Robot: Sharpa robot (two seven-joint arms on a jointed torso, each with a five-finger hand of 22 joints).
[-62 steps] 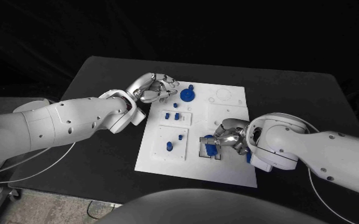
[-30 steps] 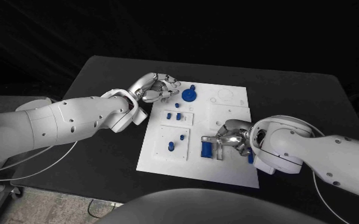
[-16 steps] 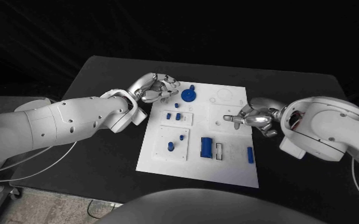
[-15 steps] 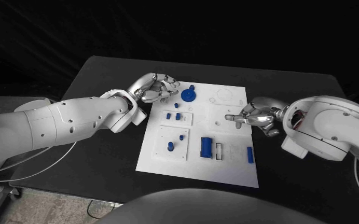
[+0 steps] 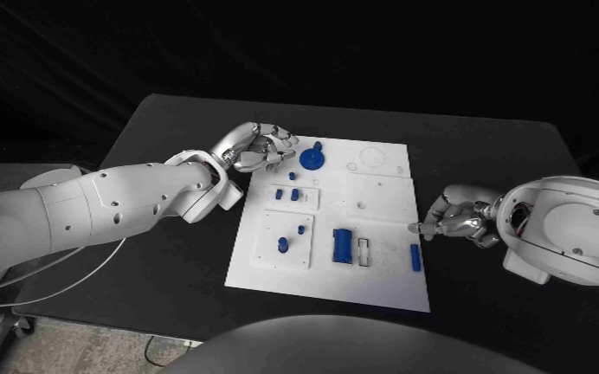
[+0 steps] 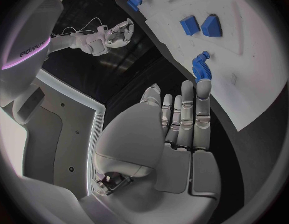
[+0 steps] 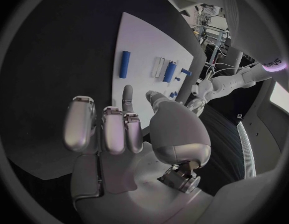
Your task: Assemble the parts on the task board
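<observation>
The white task board (image 5: 375,183) lies in the middle of the black table. A blue gear (image 5: 312,159) sits near its far left corner, and my left hand (image 5: 256,147) hovers just beside it holding nothing; its fingers (image 6: 184,114) lie half bent, side by side, short of the gear (image 6: 201,67). A blue block (image 5: 342,245) stands in a slot next to a white frame. A blue rod (image 5: 415,257) lies near the right edge. My right hand (image 5: 455,218) hangs off that edge, empty, with loosely bent fingers (image 7: 110,127). The right wrist view shows the rod (image 7: 125,63) and block (image 7: 170,70).
Two small blue pegs (image 5: 286,193) stand in a left plate, and two more blue pieces (image 5: 290,238) sit in the plate below it. Round recesses (image 5: 372,159) mark the board's far right part. Black table (image 5: 175,157) surrounds the board on all sides.
My right hand let go of the blue block in its slot, lifted toward the board's far right, then drew back off the right edge. The left hand stayed put.
</observation>
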